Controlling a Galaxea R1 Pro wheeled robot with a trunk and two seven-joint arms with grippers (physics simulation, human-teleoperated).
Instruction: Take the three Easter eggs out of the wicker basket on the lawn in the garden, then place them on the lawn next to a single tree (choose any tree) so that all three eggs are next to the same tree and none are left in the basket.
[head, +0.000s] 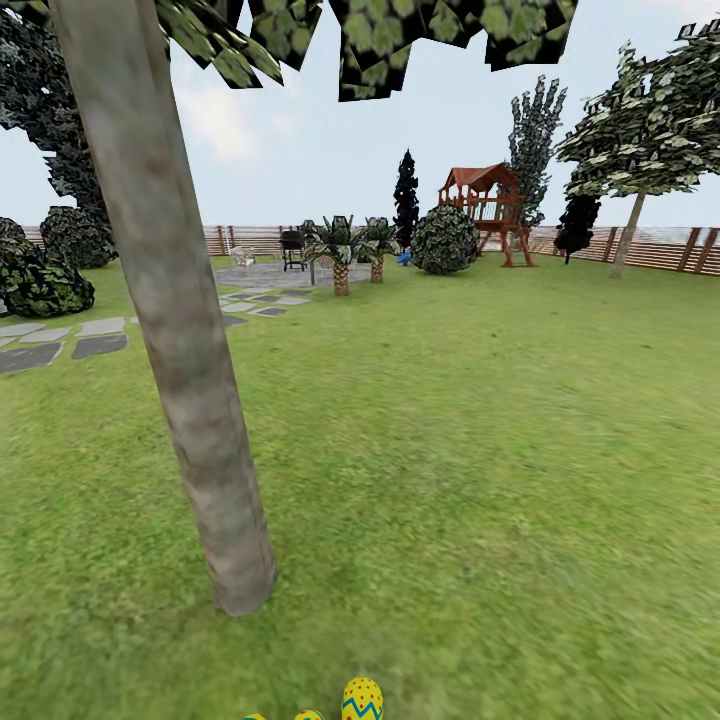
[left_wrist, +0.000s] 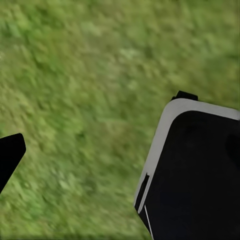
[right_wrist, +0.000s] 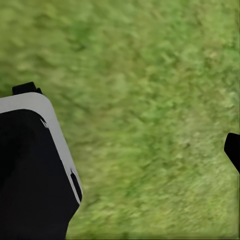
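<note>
lawn (right_wrist: 145, 100): blurred green grass | robot body (right_wrist: 30, 170): black, white-edged | dark fingertip (right_wrist: 233, 149) at edge

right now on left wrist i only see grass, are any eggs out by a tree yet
observer: yes, the head view has three eggs on the grass at its bottom edge; two are cut off by the frame.
operator: which tree
observer: the thick leaning trunk; its base stands just beyond the eggs, a little to their left.
operator: right tool holding anything
observer: no, the right tool is open over grass with nothing in it.
</note>
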